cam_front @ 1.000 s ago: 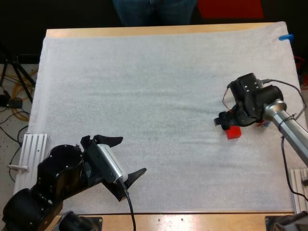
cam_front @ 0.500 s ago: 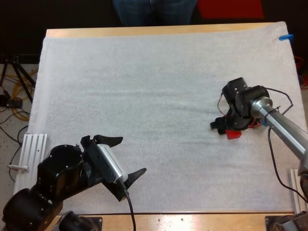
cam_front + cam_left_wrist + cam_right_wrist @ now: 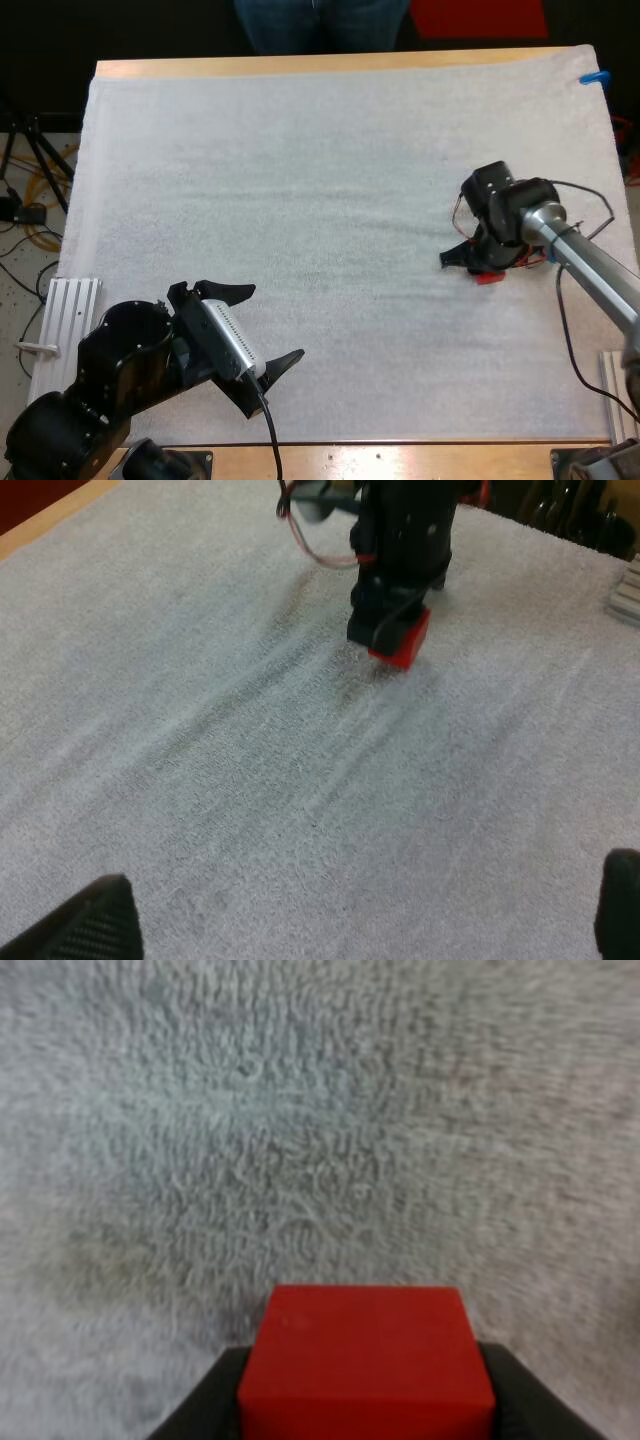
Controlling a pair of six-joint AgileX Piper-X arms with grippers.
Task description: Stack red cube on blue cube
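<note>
Red cube [image 3: 366,1360] sits on the white mat [image 3: 300,180], toward its right side, squeezed from both sides by the right gripper [image 3: 472,265], probably ready for lifting. Left gripper [image 3: 270,322] hangs spread apart at the mat's near edge.

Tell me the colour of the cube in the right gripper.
Red. The small red cube held by the right gripper shows best in the right wrist view.
</note>
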